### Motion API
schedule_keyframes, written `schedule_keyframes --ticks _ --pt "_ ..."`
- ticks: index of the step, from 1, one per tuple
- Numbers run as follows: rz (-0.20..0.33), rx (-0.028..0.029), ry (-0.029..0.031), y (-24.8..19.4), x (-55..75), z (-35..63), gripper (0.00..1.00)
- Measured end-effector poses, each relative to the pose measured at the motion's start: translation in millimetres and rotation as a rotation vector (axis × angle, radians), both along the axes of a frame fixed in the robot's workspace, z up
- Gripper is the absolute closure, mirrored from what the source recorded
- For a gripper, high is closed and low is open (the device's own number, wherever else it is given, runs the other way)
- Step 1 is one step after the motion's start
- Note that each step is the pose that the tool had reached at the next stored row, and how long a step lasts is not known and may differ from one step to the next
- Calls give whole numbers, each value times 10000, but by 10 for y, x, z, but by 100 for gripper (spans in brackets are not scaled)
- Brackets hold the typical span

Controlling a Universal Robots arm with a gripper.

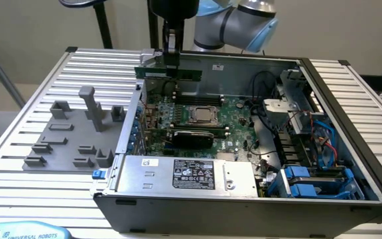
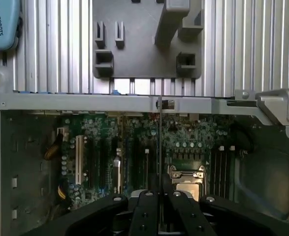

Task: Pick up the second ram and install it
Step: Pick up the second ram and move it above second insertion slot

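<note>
Two dark gripper fingers [image 1: 171, 50] are clamped on the second ram [image 1: 187, 75], a thin, narrow green circuit-board stick, pinching it near the middle of its upper long edge so that it hangs level beneath the gripper [image 1: 171, 67]. In the wrist view the black gripper [image 2: 160, 189] shows its fingers [image 2: 176, 202] closed against the stick [image 2: 160, 137], which is seen edge-on as a thin line. The stick is in the air above the green motherboard [image 1: 231, 112], at the far end of the open grey metal computer case [image 1: 244, 211] toward the exterior view's left, and it is not seated in any slot. Below it lie the silver square processor socket [image 1: 201, 115] and, nearer the camera, a larger black card with a metal frame [image 1: 191, 135]. In the wrist view the long black memory slots [image 2: 223, 167] sit just beside the socket [image 2: 186, 179]. A silver labelled power supply box [image 1: 191, 174] fills the near end of the case, with blue plastic drive caddies [image 1: 310, 181] to the exterior view's right. Outside the case, on the ribbed aluminium table [image 1: 18, 149], rests a grey plastic fixture tray [image 1: 71, 134] with upright posts and pockets, well apart from the stick. Above the gripper rises the grey and light-blue robot arm [image 1: 244, 20].
</note>
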State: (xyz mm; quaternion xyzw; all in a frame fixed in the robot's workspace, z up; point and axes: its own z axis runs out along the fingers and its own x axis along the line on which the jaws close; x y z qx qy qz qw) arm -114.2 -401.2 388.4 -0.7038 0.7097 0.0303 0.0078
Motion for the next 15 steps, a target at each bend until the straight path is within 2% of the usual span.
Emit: schedule_keyframes --ticks 11,15 --pt "1 -1 0 237 477 -200 87" --pt "-1 -1 0 290 604 -272 87"
